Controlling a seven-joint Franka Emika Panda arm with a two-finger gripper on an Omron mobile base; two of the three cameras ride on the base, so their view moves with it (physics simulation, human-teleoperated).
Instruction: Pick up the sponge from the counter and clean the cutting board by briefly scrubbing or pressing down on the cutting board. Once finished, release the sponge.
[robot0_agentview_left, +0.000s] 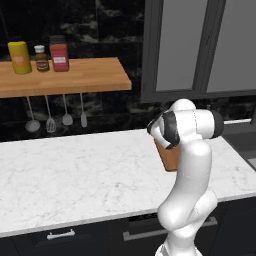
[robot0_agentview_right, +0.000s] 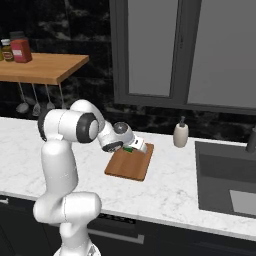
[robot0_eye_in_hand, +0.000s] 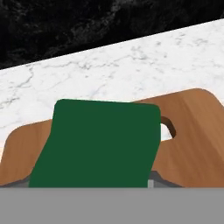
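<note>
The dark green sponge (robot0_eye_in_hand: 98, 144) takes up the lower middle of the hand view, close to the camera, lying over the reddish-brown cutting board (robot0_eye_in_hand: 192, 131) and partly covering its slot. In the right base view my gripper (robot0_agentview_right: 136, 146) reaches down at the far end of the cutting board (robot0_agentview_right: 127, 167), shut on the sponge (robot0_agentview_right: 129, 149), whose green edge peeks out beneath the hand. The fingertips are mostly hidden by the sponge. The board lies on the white marble counter (robot0_agentview_left: 75, 170); in the left base view my arm hides most of the board (robot0_agentview_left: 171, 159).
A soap bottle (robot0_agentview_right: 181, 134) stands right of the board, with the dark sink (robot0_agentview_right: 225, 175) beyond it. A wooden wall shelf (robot0_agentview_left: 65, 75) with bottles hangs at the back left, and utensils (robot0_agentview_left: 50, 122) dangle below it. Bare marble stretches left of the board.
</note>
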